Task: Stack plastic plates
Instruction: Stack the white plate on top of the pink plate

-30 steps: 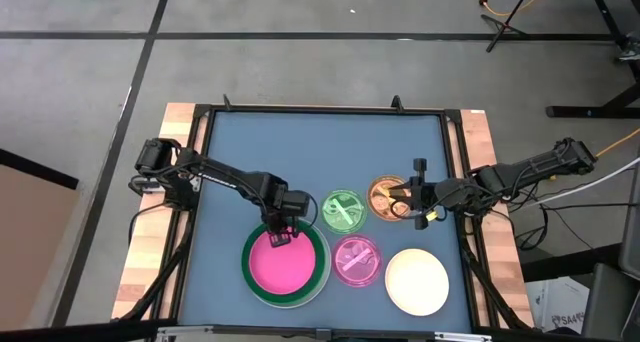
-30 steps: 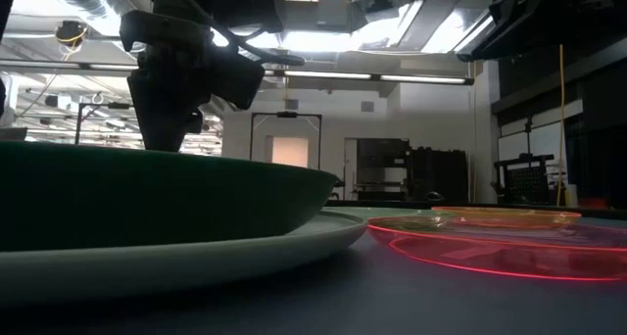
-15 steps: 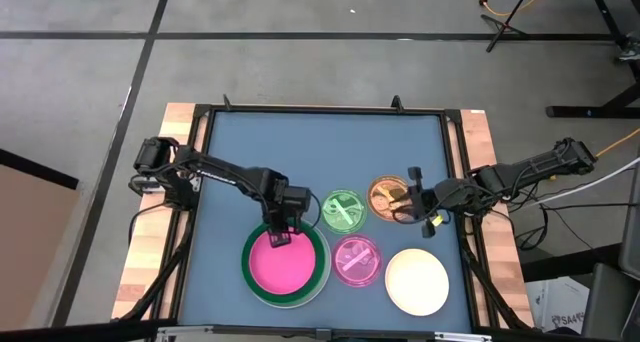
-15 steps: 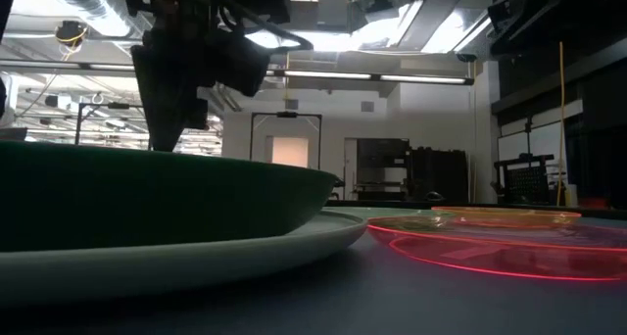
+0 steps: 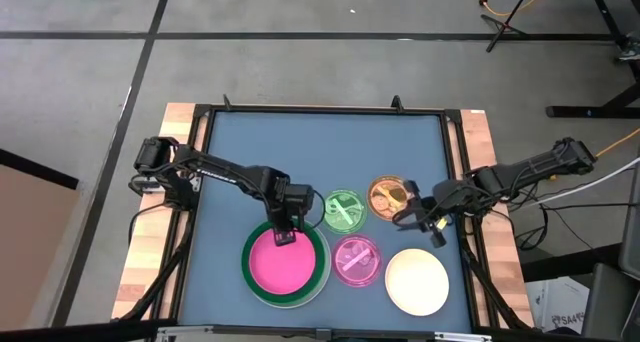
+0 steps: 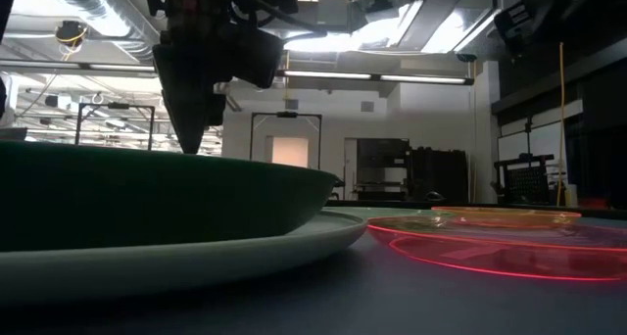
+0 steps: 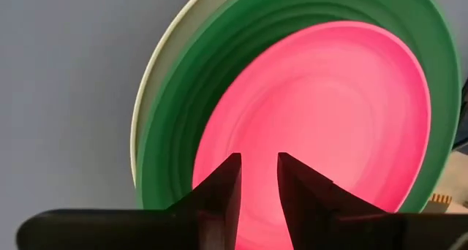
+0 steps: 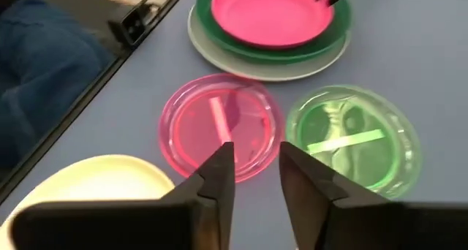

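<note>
A medium pink plate [image 5: 283,265] lies in a dark green plate [image 5: 322,262], which lies on a large white plate [image 7: 150,89] at the table's near left. My left gripper [image 5: 283,232] hangs open just above the pink plate's far edge [image 7: 307,96]. A small translucent green plate [image 5: 342,210], an orange plate [image 5: 384,194], a small pink plate [image 5: 356,260] and a cream plate [image 5: 417,281] lie flat on the mat. My right gripper [image 5: 405,215] is open above the orange plate's near edge, pointing slantwise down toward the small pink plate [image 8: 219,122].
The blue mat [image 5: 320,152] is bare in its far third. A black frame [image 5: 455,162] edges the mat, with wooden boards [image 5: 485,142] outside it. A person's blue-clad legs [image 8: 44,45] show beyond the table's near edge in the right wrist view.
My right gripper has swung at the wrist from pointing over the orange plate round toward the table's near side, staying above that plate's near edge. My left gripper has tipped a little above the pink plate. The plates have not moved.
</note>
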